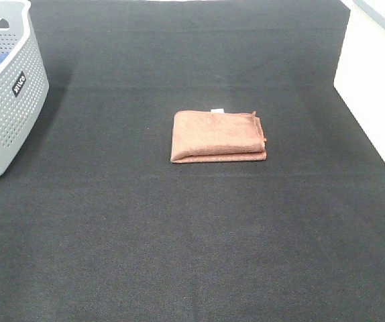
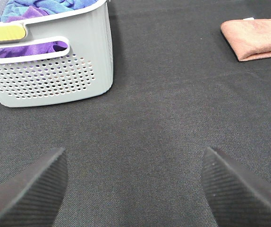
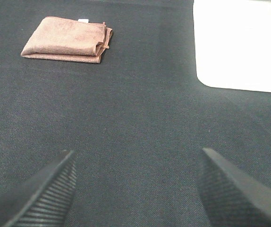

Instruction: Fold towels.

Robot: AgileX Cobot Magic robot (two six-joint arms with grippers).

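Observation:
A reddish-brown towel [image 1: 218, 136] lies folded into a small rectangle in the middle of the black table, with a small white tag at its far edge. It also shows in the left wrist view [image 2: 257, 39] and the right wrist view [image 3: 69, 39]. Neither arm shows in the exterior high view. My left gripper [image 2: 134, 189] is open and empty over bare cloth, well away from the towel. My right gripper [image 3: 135, 187] is open and empty too, also far from it.
A grey perforated basket [image 1: 5, 100] stands at the far left and holds blue and purple cloths [image 2: 36, 9]. A white bin [image 1: 377, 80] stands at the right edge; it also shows in the right wrist view [image 3: 241, 45]. A black mat [image 1: 179, 228] covers the table.

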